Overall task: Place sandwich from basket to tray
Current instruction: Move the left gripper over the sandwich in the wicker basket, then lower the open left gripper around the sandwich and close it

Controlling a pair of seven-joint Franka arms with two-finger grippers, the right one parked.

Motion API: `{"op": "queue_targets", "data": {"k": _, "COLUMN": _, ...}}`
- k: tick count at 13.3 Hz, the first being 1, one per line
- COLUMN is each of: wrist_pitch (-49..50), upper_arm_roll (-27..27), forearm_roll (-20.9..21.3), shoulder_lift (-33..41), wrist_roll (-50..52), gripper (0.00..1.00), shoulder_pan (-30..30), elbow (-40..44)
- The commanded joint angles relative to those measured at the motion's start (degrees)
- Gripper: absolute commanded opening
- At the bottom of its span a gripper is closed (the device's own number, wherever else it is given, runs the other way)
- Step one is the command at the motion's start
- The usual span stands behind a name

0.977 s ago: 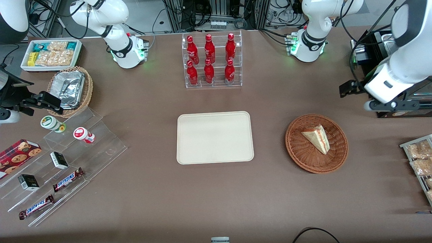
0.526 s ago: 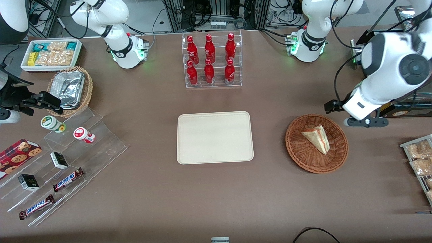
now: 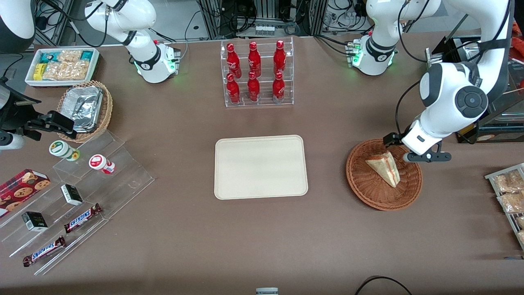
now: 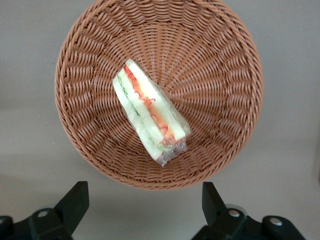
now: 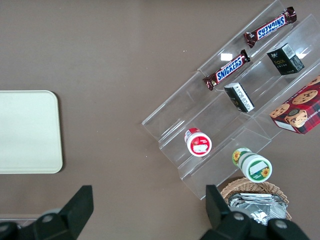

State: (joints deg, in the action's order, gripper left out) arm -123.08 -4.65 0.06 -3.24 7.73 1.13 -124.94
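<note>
Jaws: the gripper (image 4: 142,210) is standing wide open and is holding nothing; its two dark fingers (image 4: 74,202) are spread with bare table between them.

Gripper position: it is hovering above the basket's rim on the side farther from the front camera, toward the working arm's end of the table, and it is not touching anything (image 3: 413,153).

Sandwich: the sandwich (image 4: 150,117) is lying on its side in the basket (image 4: 235,65), wrapped in clear film, with the red and green filling showing along its cut edge. It is resting near the middle of the woven bowl, so I judge there is room for the fingers on both sides of it.

Why open: the wide opening is probably prepared for closing across the wedge after a descent, and the camera is looking straight down on it for alignment.

Tray: the tray (image 3: 229,188) is lying flat near the table's middle, well apart from the basket, with nothing on it. The task is not yet started in terms of carrying.

Change: half a second ago the wrist was beside the basket, more toward the working arm's end; now it is coming over the rim. The sandwich and basket are staying where they were.
</note>
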Motion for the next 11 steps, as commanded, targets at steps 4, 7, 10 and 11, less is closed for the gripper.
{"op": "queue_targets", "data": {"k": 4, "wrist_pitch": -6.9, "upper_arm_roll": 0.1, "forearm_roll": -0.4, "shoulder_lift": -3.4, "wrist_roll": 21.6, "gripper": 1.00, "shoulder_pan": 0.4, "elbow": -0.3}}
{"op": "queue_targets", "data": {"k": 7, "wrist_pitch": -9.2, "upper_arm_roll": 0.0, "forearm_roll": -0.4, "shoulder_lift": -5.1, "wrist_roll": 35.3, "gripper": 1.00, "shoulder_pan": 0.5, "elbow": -0.3}}
{"op": "queue_targets", "data": {"k": 10, "wrist_pitch": -11.0, "upper_arm_roll": -0.1, "forearm_roll": -0.4, "shoulder_lift": -6.8, "wrist_roll": 41.4, "gripper": 1.00, "shoulder_pan": 0.8, "elbow": -0.3}}
{"op": "queue_targets", "data": {"k": 11, "wrist_pitch": -11.6, "upper_arm_roll": -0.1, "forearm_roll": -0.4, "shoulder_lift": -7.2, "wrist_roll": 41.7, "gripper": 1.00, "shoulder_pan": 0.8, "elbow": -0.3}}
